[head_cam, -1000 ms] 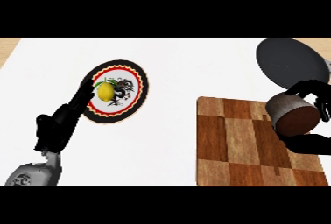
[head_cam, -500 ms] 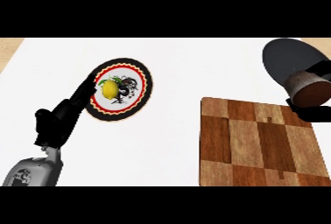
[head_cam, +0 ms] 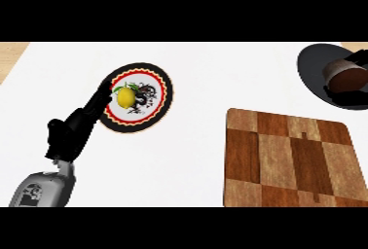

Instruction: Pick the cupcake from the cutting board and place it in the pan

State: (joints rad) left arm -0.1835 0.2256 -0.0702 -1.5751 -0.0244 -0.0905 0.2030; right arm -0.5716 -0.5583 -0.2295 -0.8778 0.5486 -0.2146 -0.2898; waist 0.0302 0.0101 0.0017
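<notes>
While I am watching the far right corner of the counter (head_cam: pixel 208 63), the cupcake (head_cam: pixel 347 79) is showing over the pan (head_cam: pixel 315 68), with its dark body inside the pan's outline. The board (head_cam: pixel 287 163), lying along the counter's near right edge, is carrying nothing that I can see. I am therefore judging the pick as done and the carry as all but done.

Black shapes are crowding the cupcake above and below, and I am taking them for the right hand (head_cam: pixel 351 100). Against the dark pan they are blurring together. I cannot tell whether that hand is clasping the cupcake or is apart from it, nor whether the cupcake is sitting on the pan's floor or hanging just above it.

What I am counting as left is setting the cupcake down, if it is not down yet, then releasing it and drawing the right arm clear.

Over by the counter's near left, the left hand (head_cam: pixel 72 133) is resting with its fingers straight and close together. Their tips are reaching the left rim of a plate (head_cam: pixel 167 92) holding a lemon (head_cam: pixel 126 96).
</notes>
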